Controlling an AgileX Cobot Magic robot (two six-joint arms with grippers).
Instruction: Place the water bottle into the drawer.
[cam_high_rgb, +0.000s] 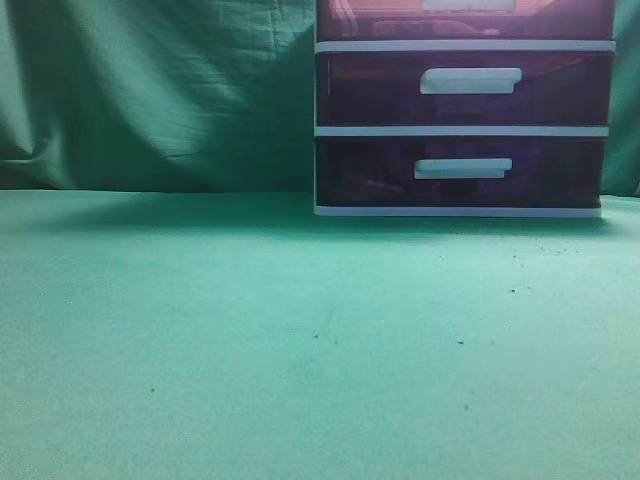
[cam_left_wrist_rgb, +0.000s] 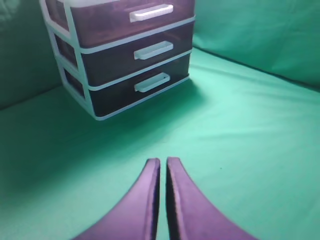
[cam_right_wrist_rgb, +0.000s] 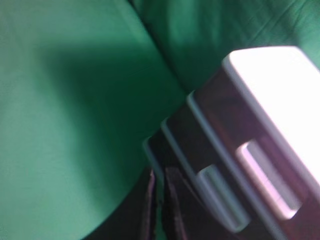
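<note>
The drawer (cam_high_rgb: 465, 20) is the uppermost of three in a white-framed unit at the back right, cut off by the frame's top edge. It looks closed in the left wrist view (cam_left_wrist_rgb: 110, 25). The blurred right wrist view shows it tilted under the unit's white top (cam_right_wrist_rgb: 235, 125). No water bottle shows in any view. My left gripper (cam_left_wrist_rgb: 163, 160) is shut and empty, above the green cloth well in front of the unit. My right gripper (cam_right_wrist_rgb: 159, 172) is shut and empty, high up close to the unit's front. Neither gripper shows in the exterior view.
Two darker purple drawers (cam_high_rgb: 462, 172) with white handles sit below the top one. A green cloth (cam_high_rgb: 250, 340) covers the table and a green curtain (cam_high_rgb: 150, 90) hangs behind. Nothing else lies on the cloth in front of the unit.
</note>
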